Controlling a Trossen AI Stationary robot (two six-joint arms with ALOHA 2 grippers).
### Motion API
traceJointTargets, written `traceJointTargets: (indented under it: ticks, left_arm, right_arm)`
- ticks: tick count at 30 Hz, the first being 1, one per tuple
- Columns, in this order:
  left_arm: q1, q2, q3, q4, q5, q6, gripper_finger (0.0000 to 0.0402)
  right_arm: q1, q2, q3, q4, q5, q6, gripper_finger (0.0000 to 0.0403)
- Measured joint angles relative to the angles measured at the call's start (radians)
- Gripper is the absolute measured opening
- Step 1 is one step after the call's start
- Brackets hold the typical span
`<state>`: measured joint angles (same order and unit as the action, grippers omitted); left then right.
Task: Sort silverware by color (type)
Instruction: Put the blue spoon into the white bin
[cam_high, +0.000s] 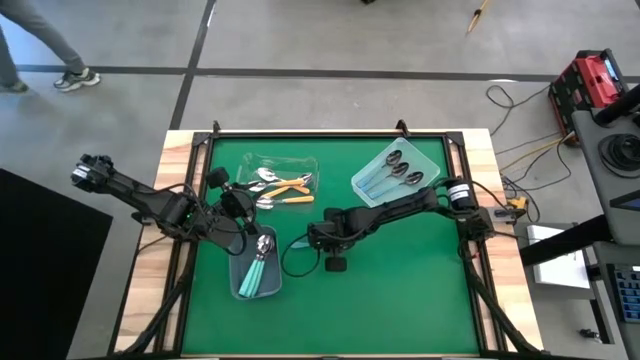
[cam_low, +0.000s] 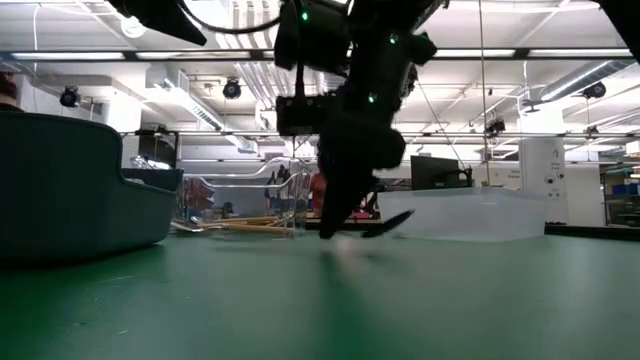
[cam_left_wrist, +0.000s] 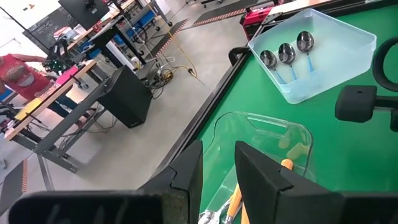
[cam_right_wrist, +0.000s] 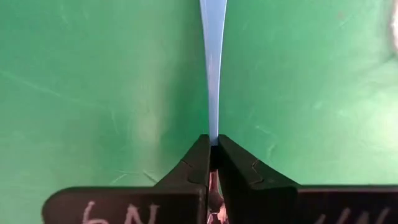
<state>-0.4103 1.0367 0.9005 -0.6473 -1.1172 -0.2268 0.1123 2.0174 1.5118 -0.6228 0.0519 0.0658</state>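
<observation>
Right gripper (cam_right_wrist: 212, 163), at mid-mat on the green mat (cam_high: 400, 290), is shown clamped on the slim handle of a light-blue spoon (cam_right_wrist: 211, 68). Left gripper (cam_left_wrist: 217, 180) is held narrowly parted above the clear tray (cam_high: 252, 163) of orange spoons (cam_high: 290, 199). Blue spoons (cam_high: 398, 168) are seen in the far bin (cam_high: 362, 185), teal spoons (cam_high: 258, 268) in the near one.
</observation>
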Motion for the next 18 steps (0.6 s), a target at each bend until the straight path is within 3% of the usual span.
traceJointTargets:
  ticks: [9, 18]
  left_arm:
    - [0.000, 0.000, 0.000, 0.000, 0.000, 0.000, 0.0076]
    - [0.000, 0.000, 0.000, 0.004, 0.000, 0.000, 0.0076]
  right_arm:
    - [0.005, -0.025, 0.103, -0.182, -0.004, -0.041, 0.0009]
    - [0.002, -0.081, 0.188, -0.383, 0.002, -0.194, 0.0009]
